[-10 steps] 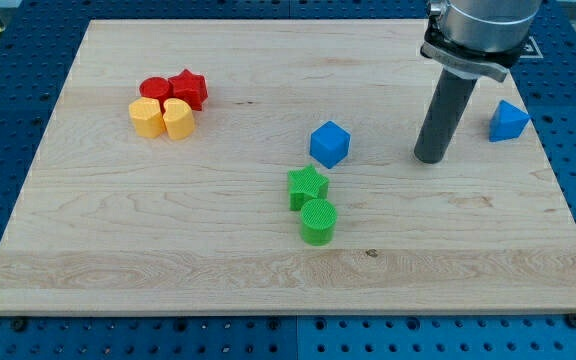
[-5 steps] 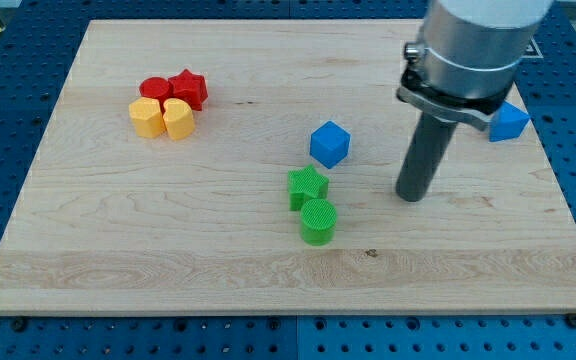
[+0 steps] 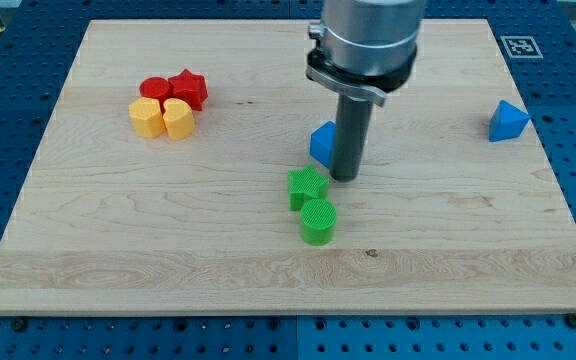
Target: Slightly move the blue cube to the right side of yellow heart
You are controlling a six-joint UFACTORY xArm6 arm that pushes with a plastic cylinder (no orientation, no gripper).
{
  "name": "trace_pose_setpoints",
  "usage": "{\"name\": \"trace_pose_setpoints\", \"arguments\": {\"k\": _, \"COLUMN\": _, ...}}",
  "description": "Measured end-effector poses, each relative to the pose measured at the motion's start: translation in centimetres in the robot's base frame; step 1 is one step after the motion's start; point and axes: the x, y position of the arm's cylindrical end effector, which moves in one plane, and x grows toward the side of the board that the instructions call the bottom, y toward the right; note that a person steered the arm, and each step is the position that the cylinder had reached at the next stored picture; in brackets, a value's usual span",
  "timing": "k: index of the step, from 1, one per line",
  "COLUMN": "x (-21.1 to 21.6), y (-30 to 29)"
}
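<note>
tip: my tip (image 3: 344, 177) is down on the wooden board (image 3: 118, 250), at the blue cube's right side, touching or nearly
blue cube (image 3: 321, 142): mid-board, partly hidden by the rod, just above the green star (image 3: 307, 187)
yellow heart (image 3: 177, 118): far left, well apart from the cube
jaws: none, bare rod
other: blue block (image 3: 507, 121) near right edge

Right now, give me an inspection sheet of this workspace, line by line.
Surface: wooden board on blue pegboard.
Job's things: blue cube, partly hidden behind the rod; yellow heart at the view's left.
Clutter: yellow block, red star, red block, green star, green cylinder, second blue block.
Hand: none; my tip against the cube's right side.
Cables: nothing seen.
Surroundings: printed marker.
</note>
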Motion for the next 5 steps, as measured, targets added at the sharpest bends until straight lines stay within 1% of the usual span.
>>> {"name": "trace_pose_setpoints", "arguments": {"k": 1, "x": -1.6, "y": -1.4}}
{"name": "trace_pose_setpoints", "arguments": {"k": 2, "x": -1.7, "y": -1.6}}
{"name": "trace_pose_setpoints", "arguments": {"k": 4, "x": -2.3, "y": -6.0}}
{"name": "trace_pose_setpoints", "arguments": {"k": 5, "x": -3.9, "y": -6.3}}
